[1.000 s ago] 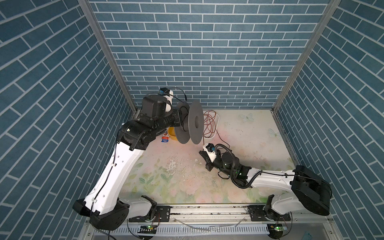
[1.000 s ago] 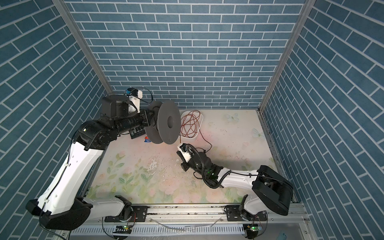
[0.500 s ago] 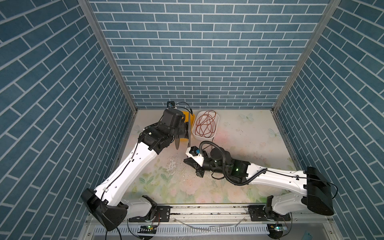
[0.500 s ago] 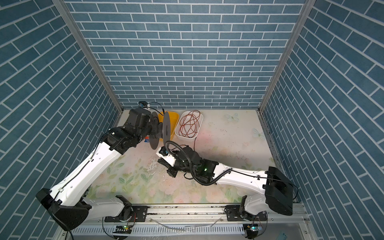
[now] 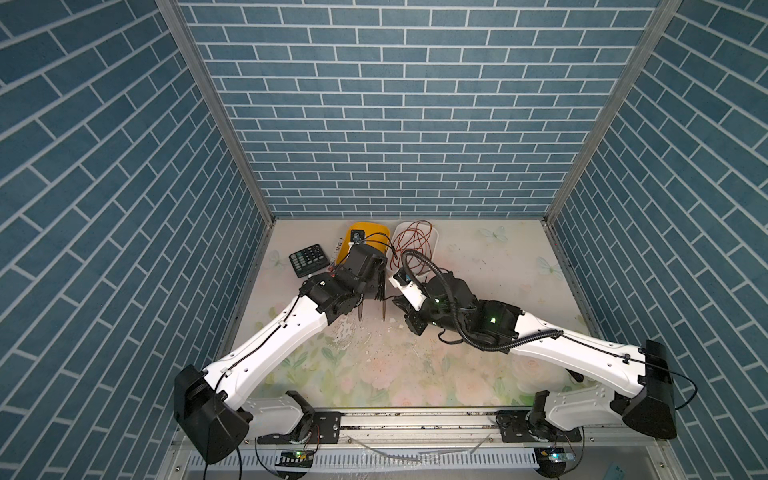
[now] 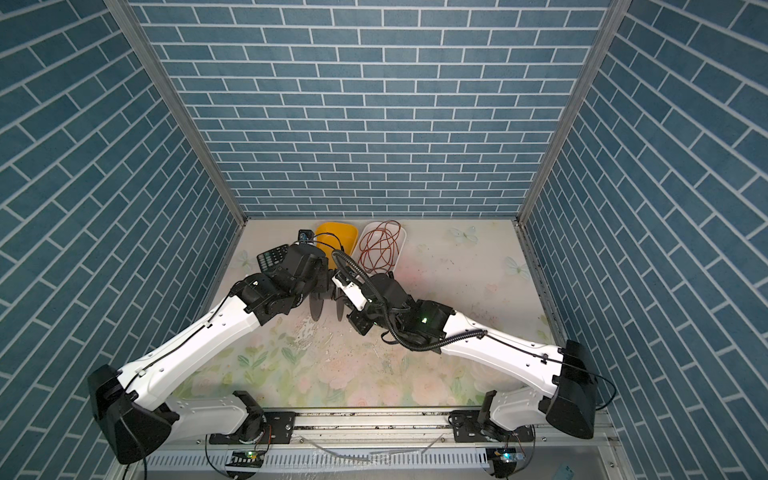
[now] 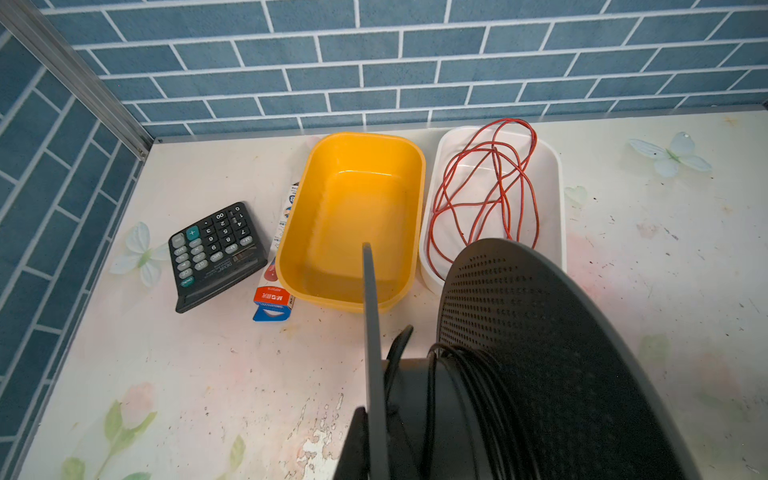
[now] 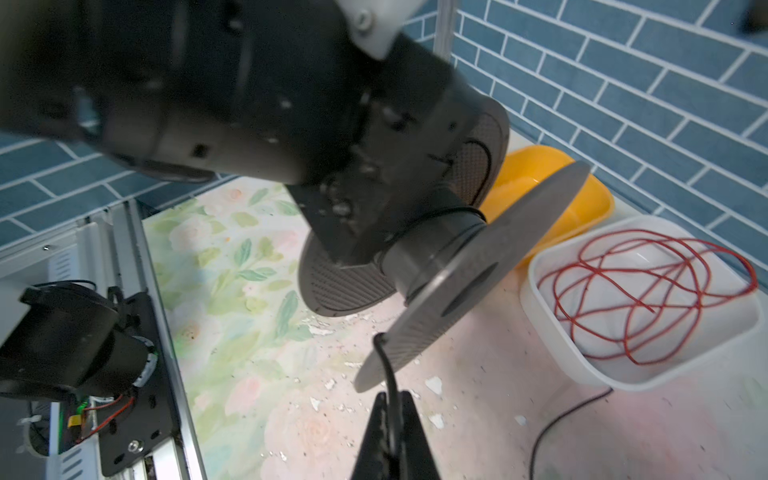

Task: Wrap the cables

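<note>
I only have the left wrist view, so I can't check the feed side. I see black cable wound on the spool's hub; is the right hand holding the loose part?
Observer: Yes. In the right wrist view the right hand is shut on the cable, close to the spool.
Operator: Any slack left to wind?
Observer: Yes, more black cable, seemingly the same one, lies on the table beside the white tray.

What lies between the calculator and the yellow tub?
A small red, white and blue packet lies there, beside the yellow tub; the left wrist view shows it.
</note>
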You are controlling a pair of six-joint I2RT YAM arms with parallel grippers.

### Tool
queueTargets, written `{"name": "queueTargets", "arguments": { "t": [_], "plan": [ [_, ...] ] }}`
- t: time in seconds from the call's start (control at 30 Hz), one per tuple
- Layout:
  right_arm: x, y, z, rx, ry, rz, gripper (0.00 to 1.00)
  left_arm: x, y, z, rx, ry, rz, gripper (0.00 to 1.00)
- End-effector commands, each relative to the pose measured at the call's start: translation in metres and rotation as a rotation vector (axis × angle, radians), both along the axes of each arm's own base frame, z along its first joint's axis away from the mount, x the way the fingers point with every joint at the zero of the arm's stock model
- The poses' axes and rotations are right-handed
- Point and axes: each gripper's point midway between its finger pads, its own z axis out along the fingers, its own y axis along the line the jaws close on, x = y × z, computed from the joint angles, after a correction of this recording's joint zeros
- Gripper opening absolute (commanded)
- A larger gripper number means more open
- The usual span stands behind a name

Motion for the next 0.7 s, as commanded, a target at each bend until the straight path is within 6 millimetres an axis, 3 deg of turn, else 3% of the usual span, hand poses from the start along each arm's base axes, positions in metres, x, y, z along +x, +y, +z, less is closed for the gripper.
{"name": "queueTargets", "arguments": {
  "t": [0.0,0.1,0.23,0.53,0.67],
  "plan": [
    [0.026,-0.025,0.053,0.066,-0.056,-0.12,0.0,-0.01,0.003,-0.006,0.016,0.005,-0.024,0.0],
    [0.04,-0.032,0.05,0.02,-0.052,-0.158,0.0,-0.023,0.002,-0.024,0.042,0.07,-0.057,0.0],
    [0.047,-0.024,0.047,0.002,-0.064,-0.149,0.0,-0.035,-0.006,-0.037,0.011,0.127,-0.118,0.0],
    [0.065,-0.006,0.041,0.055,-0.061,-0.128,0.03,-0.047,-0.017,-0.031,-0.047,0.158,-0.192,0.0],
    [0.079,-0.008,0.035,0.052,-0.054,-0.152,0.08,-0.054,-0.024,-0.024,-0.089,0.166,-0.235,0.0]
  ]
}}
